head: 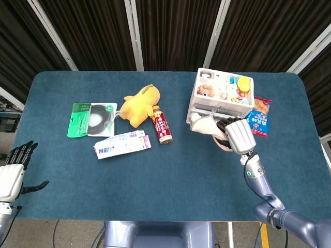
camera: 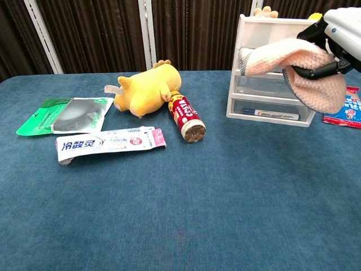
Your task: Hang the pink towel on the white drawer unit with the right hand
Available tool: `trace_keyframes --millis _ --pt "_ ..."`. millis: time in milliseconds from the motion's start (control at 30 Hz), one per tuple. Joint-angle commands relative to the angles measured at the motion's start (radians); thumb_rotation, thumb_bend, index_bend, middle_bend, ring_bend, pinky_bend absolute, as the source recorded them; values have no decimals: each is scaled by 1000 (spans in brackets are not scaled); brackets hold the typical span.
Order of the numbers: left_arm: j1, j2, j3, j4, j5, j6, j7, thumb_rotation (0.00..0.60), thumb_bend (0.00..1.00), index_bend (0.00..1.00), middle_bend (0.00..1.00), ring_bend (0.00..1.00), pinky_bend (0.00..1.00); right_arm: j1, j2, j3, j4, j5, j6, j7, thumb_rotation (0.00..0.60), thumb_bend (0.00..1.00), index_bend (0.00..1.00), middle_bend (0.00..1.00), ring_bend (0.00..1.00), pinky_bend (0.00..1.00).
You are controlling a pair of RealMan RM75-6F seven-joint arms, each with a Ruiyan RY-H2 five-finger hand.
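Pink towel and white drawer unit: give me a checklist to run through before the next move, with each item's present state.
1. Right robot hand grips the fuzzy pink towel: ok.
2. Towel raised off the blue table: ok, it hangs in front of the white plastic drawer unit.
3. Towel already draped over the unit's top edge: not ok; its upper fold sits at about the upper drawer's level.
4. Space on the unit's top for the towel: not ok, the top tray is full of small items.
5. Left robot hand clear of the work: ok, empty at the table's far left edge.
6. Towel touching the drawer front: cannot tell.
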Motion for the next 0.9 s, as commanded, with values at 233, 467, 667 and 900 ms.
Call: trace_keyframes --millis 233,467,667,900 --pt "0 1 2 -2 4 1 -2 600 31 0 0 0 0 -7 1 -10 2 7 12 1 600 439 706 720 724 850" --pt "1 2 3 -2 8 2 -4 600 31 0 0 0 0 -12 5 -20 -3 11 17 -1 600 439 706 720 724 850" --pt "0 2 3 -3 8 0 -5 600 32 0 0 0 0 -12 3 -22 4 18 15 2 600 439 706 720 724 850" --pt "-1 2 2 -3 6 0 -5 600 30 0 0 0 0 -7 -1 -23 14 21 13 3 600 439 706 720 724 850"
